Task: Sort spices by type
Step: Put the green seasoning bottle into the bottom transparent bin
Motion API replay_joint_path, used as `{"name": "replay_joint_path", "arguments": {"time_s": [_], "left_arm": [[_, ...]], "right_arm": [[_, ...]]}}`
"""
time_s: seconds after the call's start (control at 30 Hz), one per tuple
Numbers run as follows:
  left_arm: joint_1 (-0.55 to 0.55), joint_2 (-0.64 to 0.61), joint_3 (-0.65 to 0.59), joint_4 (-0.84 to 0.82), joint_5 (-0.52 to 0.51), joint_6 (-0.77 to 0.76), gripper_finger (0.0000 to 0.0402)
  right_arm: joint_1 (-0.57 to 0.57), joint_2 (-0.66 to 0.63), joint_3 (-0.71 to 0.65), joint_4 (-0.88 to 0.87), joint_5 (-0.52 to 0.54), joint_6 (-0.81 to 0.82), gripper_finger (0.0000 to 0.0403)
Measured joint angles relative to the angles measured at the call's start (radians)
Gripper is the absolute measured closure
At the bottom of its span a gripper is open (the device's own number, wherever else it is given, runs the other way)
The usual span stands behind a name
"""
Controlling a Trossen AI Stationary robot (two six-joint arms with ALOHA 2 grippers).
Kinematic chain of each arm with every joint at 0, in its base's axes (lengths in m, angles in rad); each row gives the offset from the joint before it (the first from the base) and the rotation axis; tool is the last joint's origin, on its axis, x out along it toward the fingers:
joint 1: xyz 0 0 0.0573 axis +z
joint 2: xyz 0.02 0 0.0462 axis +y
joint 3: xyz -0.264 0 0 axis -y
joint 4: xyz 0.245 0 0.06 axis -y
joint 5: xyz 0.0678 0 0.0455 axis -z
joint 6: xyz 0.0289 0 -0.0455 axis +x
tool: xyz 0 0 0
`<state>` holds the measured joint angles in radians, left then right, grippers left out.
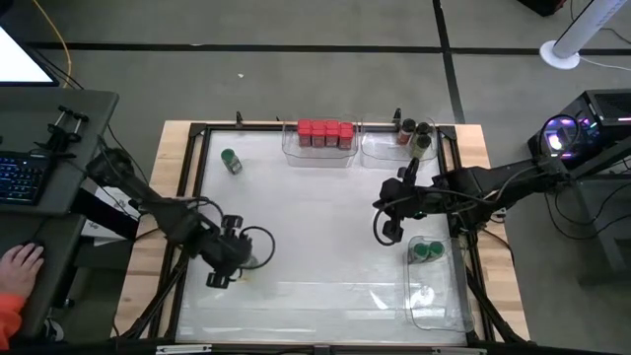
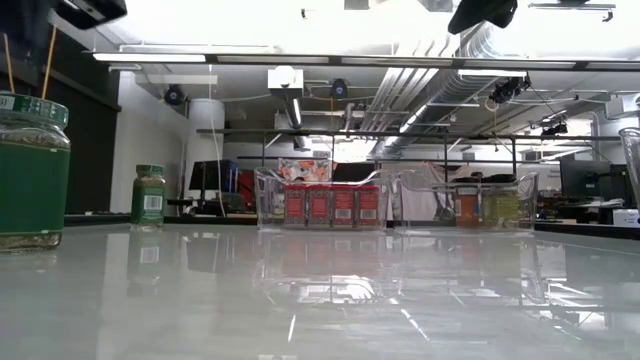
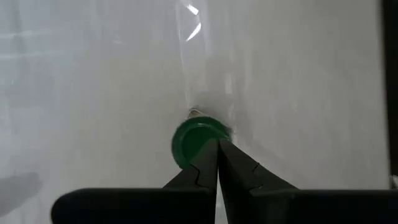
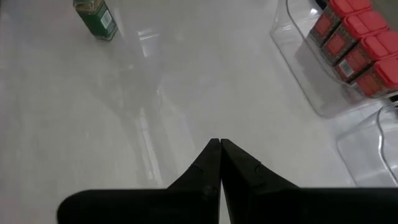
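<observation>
One spice jar with a round green cap (image 3: 194, 142) stands upright on the white table at the near left; it also fills the left edge of the low view (image 2: 30, 170). My left gripper (image 3: 217, 147) hangs shut above that cap, well clear of it in the low view (image 2: 90, 10) and over the near left of the table (image 1: 237, 264). My right gripper (image 4: 219, 144) is shut and holds nothing, raised over the table's right middle (image 1: 385, 209). A second green-capped jar (image 1: 230, 161) stands alone at the far left.
A clear bin (image 1: 320, 153) at the far edge holds several red-capped jars (image 1: 325, 131). Another bin to its right (image 1: 380, 148) has dark-capped jars (image 1: 419, 136). A third bin at the near right (image 1: 434, 296) holds green-capped jars (image 1: 426, 251). The table's middle is bare.
</observation>
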<state>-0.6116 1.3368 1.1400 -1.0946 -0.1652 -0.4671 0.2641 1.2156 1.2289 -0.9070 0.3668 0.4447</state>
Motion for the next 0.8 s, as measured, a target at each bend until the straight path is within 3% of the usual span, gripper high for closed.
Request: {"name": "replay_joint_path", "arguments": {"time_s": [0.5,0.8], "left_arm": [[0.029,0.15,0.004,-0.011,0.048,0.084,0.0401],[0.098,0.157,0.001,0.073,-0.017,0.175,0.0401]], "right_arm": [[-0.002,0.0,0.0,-0.002,0.0,0.022,0.0403],[-0.002,0.0,0.0,-0.002,-0.001,0.026,0.0403]]}}
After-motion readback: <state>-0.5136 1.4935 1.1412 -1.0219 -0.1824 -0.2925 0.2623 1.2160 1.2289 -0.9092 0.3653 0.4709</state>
